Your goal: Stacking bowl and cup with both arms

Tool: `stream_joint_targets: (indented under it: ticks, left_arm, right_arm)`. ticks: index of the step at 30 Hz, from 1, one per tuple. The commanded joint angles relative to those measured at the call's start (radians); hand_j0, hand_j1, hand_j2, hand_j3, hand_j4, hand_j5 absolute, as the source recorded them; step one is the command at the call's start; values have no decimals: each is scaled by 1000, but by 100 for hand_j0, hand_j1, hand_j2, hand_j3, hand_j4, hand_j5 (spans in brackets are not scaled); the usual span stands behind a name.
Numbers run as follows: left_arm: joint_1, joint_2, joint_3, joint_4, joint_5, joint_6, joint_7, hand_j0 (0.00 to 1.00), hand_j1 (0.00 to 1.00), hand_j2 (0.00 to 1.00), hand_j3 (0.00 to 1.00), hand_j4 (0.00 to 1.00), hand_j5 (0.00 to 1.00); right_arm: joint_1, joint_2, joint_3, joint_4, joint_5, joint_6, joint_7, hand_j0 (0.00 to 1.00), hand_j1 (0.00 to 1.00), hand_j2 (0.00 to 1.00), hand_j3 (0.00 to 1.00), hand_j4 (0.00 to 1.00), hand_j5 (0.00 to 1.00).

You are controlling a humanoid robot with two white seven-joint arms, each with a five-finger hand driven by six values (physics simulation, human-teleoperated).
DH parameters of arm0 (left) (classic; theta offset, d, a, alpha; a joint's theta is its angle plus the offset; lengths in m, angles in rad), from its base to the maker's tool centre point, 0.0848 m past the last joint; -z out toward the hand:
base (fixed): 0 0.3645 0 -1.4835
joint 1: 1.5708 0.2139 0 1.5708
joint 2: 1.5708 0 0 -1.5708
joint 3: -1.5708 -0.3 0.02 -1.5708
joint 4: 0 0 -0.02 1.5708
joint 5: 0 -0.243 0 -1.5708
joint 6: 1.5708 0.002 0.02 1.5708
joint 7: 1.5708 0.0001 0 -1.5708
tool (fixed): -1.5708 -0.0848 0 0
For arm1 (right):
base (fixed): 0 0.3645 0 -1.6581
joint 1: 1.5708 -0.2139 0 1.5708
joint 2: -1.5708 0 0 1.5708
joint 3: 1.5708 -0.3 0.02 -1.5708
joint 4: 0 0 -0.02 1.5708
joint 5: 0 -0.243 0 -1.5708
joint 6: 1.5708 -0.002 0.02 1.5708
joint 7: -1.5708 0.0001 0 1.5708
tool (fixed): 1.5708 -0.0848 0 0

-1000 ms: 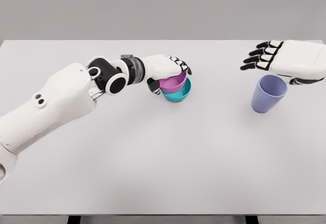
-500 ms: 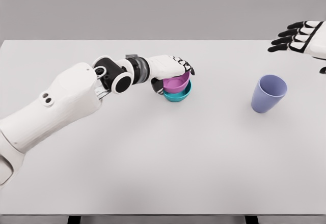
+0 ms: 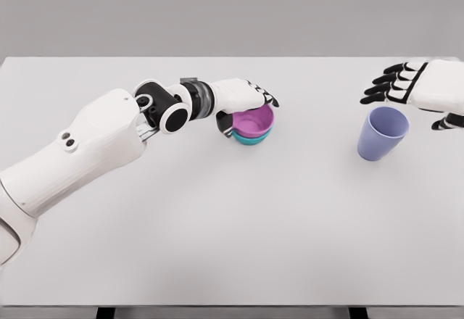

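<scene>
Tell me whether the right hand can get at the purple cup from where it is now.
Probably yes. The right hand hovers open just above and behind the purple cup, holding nothing, and nothing stands between them. The left hand is busy on the pink bowl, far off.

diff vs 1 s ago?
The pink bowl has sunk deeper into the teal bowl, the left hand still gripping it. The right hand, open, swung away to the upper right, then returned near the lavender cup. Cup and white table unchanged.
</scene>
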Motion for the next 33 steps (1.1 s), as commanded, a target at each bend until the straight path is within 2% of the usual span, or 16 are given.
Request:
stream_joint_targets:
  ticks: [1,4,6,9,11,13,16,17,18,20,21,23,24,26,28,33]
  left_arm:
    - [0,0,1,-2,-1,-1,0,100,100,100,100,100,100]
    - [-2,3,2,-9,5,-1,0,100,100,100,100,100,100]
    - [3,45,12,-108,15,-1,0,100,100,100,100,100,100]
    - [11,164,74,-255,39,-1,0,100,100,100,100,100,100]
    - [20,243,111,-329,97,-2,0,100,100,100,100,100,100]
    - [21,312,142,-361,143,-19,0,100,100,100,100,100,100]
    - [38,433,235,-361,343,-271,0,100,100,100,100,100,100]
    - [67,480,278,-361,444,-346,0,100,100,100,100,100,100]
    - [106,525,321,-357,579,-424,0,100,100,100,100,100,100]
    - [254,572,403,-345,861,-556,0,100,100,100,100,100,100]
    - [304,595,452,-335,910,-584,0,100,100,100,100,100,100]
    - [371,617,521,-318,918,-610,0,100,100,100,100,100,100]
    - [432,614,565,-291,918,-610,0,100,100,100,100,100,100]
    - [500,611,650,-246,918,-611,0,100,100,100,100,100,100]
    - [511,605,677,-234,907,-610,0,100,100,100,100,100,100]
    - [523,602,677,-234,904,-610,0,100,100,100,100,100,100]
  right_arm:
    - [0,8,31,1,-2,3,0,99,99,99,99,99,99]
    - [-12,21,31,5,4,3,0,99,99,99,99,99,99]
    - [-14,22,38,31,6,3,0,98,98,98,98,98,98]
    - [-14,31,46,84,6,3,0,98,98,98,98,98,98]
    - [-12,50,46,107,19,3,0,98,98,98,98,98,98]
    - [-12,57,61,114,32,3,0,98,98,98,98,98,98]
    - [-12,73,67,116,33,3,0,98,98,98,98,98,98]
    - [-12,80,75,116,48,3,0,98,98,98,98,98,98]
    - [-12,85,81,119,59,3,0,98,98,98,98,98,98]
    - [-20,108,83,145,62,3,0,98,98,98,98,98,98]
    - [-25,119,86,153,67,3,0,98,98,98,98,98,98]
    - [-25,131,87,157,76,3,0,98,98,98,98,98,98]
    - [-25,134,87,167,82,3,0,98,98,98,98,98,98]
    - [-26,148,87,174,90,3,0,98,98,98,98,98,98]
    - [-26,163,87,190,110,3,0,98,98,98,98,98,98]
    - [-26,174,95,216,121,3,0,98,98,98,98,98,98]
